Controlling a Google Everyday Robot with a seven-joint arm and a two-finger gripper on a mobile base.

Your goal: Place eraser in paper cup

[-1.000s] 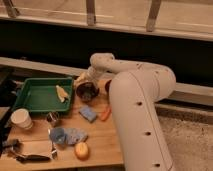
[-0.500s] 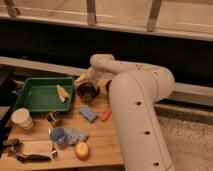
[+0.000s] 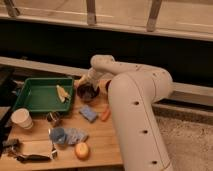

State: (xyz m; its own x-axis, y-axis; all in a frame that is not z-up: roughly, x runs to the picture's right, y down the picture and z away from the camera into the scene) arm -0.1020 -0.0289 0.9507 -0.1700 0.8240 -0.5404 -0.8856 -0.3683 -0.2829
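Note:
The white paper cup [image 3: 21, 118] stands upright at the table's left edge, in front of the green tray [image 3: 30, 106]. My gripper [image 3: 87, 92] is a white shape at the end of the white arm [image 3: 135, 100], low over the table just right of the tray's right edge and well to the right of the cup. I cannot make out the eraser as a separate thing. The dark bowl under the gripper may hide it.
A yellow banana piece [image 3: 62, 93] lies in the tray. A small metal cup [image 3: 52, 118], a blue sponge [image 3: 88, 113], an orange carrot-like piece [image 3: 105, 114], a blue crumpled thing [image 3: 65, 135], a round fruit [image 3: 81, 150] and dark tools [image 3: 27, 152] lie on the wooden table.

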